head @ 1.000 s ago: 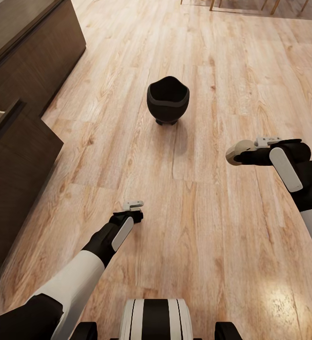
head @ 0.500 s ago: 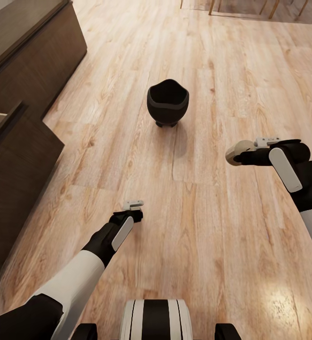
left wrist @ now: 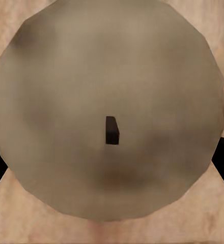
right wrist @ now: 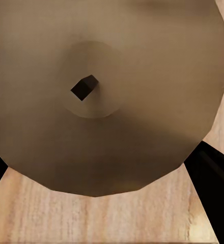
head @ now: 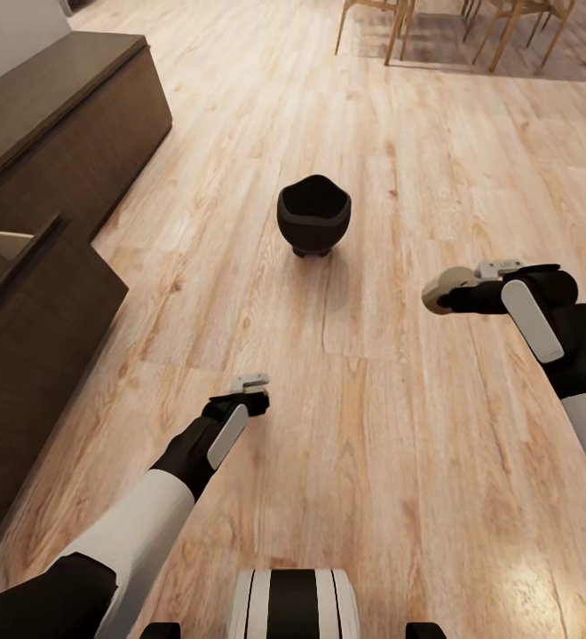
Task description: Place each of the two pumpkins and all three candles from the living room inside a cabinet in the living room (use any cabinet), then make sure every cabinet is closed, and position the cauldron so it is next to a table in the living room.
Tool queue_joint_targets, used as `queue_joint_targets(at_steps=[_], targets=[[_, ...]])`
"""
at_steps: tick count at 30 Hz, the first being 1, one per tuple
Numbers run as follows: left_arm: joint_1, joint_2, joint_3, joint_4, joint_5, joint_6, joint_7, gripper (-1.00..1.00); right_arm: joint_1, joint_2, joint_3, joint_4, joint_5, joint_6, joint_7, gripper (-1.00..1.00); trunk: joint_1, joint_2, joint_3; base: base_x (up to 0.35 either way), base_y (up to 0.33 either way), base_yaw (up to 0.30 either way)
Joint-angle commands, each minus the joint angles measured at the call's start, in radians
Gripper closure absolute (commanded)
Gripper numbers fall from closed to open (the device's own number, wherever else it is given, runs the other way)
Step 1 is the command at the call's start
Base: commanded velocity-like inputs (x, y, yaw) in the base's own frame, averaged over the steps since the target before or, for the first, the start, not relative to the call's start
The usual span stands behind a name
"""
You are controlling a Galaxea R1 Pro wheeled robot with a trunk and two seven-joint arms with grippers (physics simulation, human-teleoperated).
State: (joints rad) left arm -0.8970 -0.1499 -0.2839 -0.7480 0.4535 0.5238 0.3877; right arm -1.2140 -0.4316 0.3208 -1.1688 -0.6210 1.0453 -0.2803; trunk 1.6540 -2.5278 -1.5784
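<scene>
Both claws grasp candles; cauldron (head: 314,216) stands empty on the floor.
Left claw (head: 250,384) hides its candle (left wrist: 107,109); right claw (head: 471,282) clenches another candle (head: 442,287).

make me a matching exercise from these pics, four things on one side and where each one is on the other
1 round black cauldron
2 stubby tan candle
3 long dark-brown wooden cabinet
4 pale wooden chair legs

a far end of floor
b in right gripper
c on floor, between arms
d left side, drawer open

Pairs: 1-c, 2-b, 3-d, 4-a
</scene>
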Motion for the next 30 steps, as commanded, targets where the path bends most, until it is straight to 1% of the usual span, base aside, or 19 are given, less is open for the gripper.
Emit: queue_joint_targets(at_steps=[1,9,12,13,16,17,19,21,23,27,30], targets=[[0.0,0.002,-0.002,-0.001,0.006,0.005,0.002,1.0,-0.001,-0.001,0.005,0.001,-0.011,0.002,-0.01,1.0,-0.001,0.0,0.003,0.0,0.0,0.0],[0.0,0.004,0.004,-0.002,0.008,0.013,-0.015,1.0,0.001,-0.001,0.005,0.005,-0.011,0.002,-0.01,1.0,-0.004,0.002,0.034,0.0,0.0,0.0],[-0.001,0.004,0.006,-0.002,0.008,0.033,-0.015,1.0,0.005,0.0,0.005,0.006,-0.011,0.002,-0.01,1.0,-0.005,0.003,0.046,0.0,0.0,0.0],[-0.003,0.003,0.008,-0.002,0.008,0.057,-0.015,1.0,0.006,0.001,0.005,0.007,-0.012,0.002,-0.01,1.0,-0.006,0.003,0.05,0.0,0.0,0.0],[-0.005,0.003,0.01,-0.003,0.011,0.076,-0.016,1.0,0.007,0.002,0.006,0.007,-0.013,0.002,-0.009,1.0,-0.007,0.004,0.061,0.0,0.0,0.0],[-0.007,0.003,0.014,-0.003,0.017,0.08,-0.016,1.0,0.007,0.003,0.006,0.008,-0.014,0.002,-0.01,1.0,-0.008,0.004,0.065,0.0,0.0,0.0],[-0.009,0.003,0.034,-0.003,0.038,0.088,-0.016,1.0,0.009,0.006,0.006,0.01,-0.015,0.002,-0.009,1.0,-0.009,0.004,0.073,0.0,0.0,0.0],[-0.011,0.003,0.054,-0.006,0.064,0.109,-0.015,1.0,0.011,0.008,0.006,0.017,-0.014,0.002,-0.008,1.0,-0.01,0.005,0.081,0.0,0.0,0.0],[-0.012,0.003,0.065,-0.016,0.076,0.131,-0.014,1.0,0.013,0.009,0.006,0.021,-0.015,0.002,-0.008,1.0,-0.01,0.005,0.088,0.0,0.0,0.0],[-0.012,0.004,0.083,-0.031,0.085,0.158,-0.011,1.0,0.026,0.015,0.006,0.048,-0.015,0.002,-0.006,1.0,-0.012,0.006,0.104,0.0,0.0,0.0],[-0.013,0.008,0.094,-0.037,0.086,0.19,-0.008,1.0,0.033,0.018,0.007,0.13,-0.016,0.002,0.002,1.0,-0.014,0.007,0.115,0.0,0.0,0.0]])
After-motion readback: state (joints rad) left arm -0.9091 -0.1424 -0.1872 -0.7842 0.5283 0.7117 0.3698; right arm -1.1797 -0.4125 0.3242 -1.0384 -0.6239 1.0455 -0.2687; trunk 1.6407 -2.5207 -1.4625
